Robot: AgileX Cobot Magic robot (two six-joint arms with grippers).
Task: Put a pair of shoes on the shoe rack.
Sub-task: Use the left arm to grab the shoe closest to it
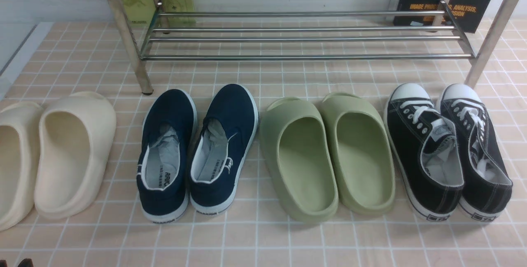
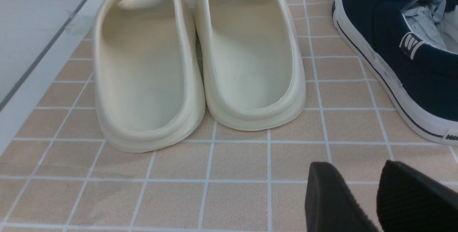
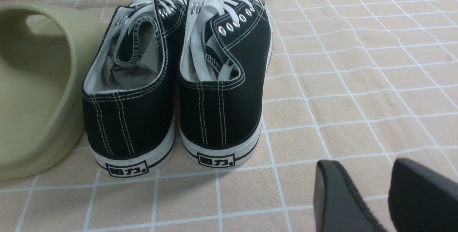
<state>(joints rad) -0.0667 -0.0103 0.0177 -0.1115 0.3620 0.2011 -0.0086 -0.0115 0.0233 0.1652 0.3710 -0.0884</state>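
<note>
Navy slip-on pair (image 1: 197, 135) on tiled floor (image 1: 288, 234), toes toward shoe rack (image 1: 304, 57), between cream slides (image 1: 61, 151) and green slides (image 1: 325, 155). Left gripper (image 2: 357, 169) parted, empty, near pair's heel, not touching. Right gripper (image 3: 365, 167) parted, empty, behind black sneakers (image 3: 171, 92), well apart from pair.

Footwear on table (image 1: 263, 234), 8 pieces in 4 pairs:
- navy-blue canvas slip-on sneakers (image 1: 171, 110): 2
- cream foam slides (image 1: 74, 151): 2
- green foam slides (image 1: 300, 164): 2
- black lace-up sneakers (image 1: 416, 135), white toe caps: 2

Chrome shoe rack (image 1: 308, 57): 1, with 2 tiers in view and 4 legs.

Behind the rack:
- dark book (image 1: 473, 11) with orange title lettering: 1
- yellow-green flat item (image 1: 181, 7), kind not readable: 1

Pincers: 2, the left pincer (image 2: 359, 169) and the right pincer (image 3: 366, 165), each showing 2 black fingers.
</note>
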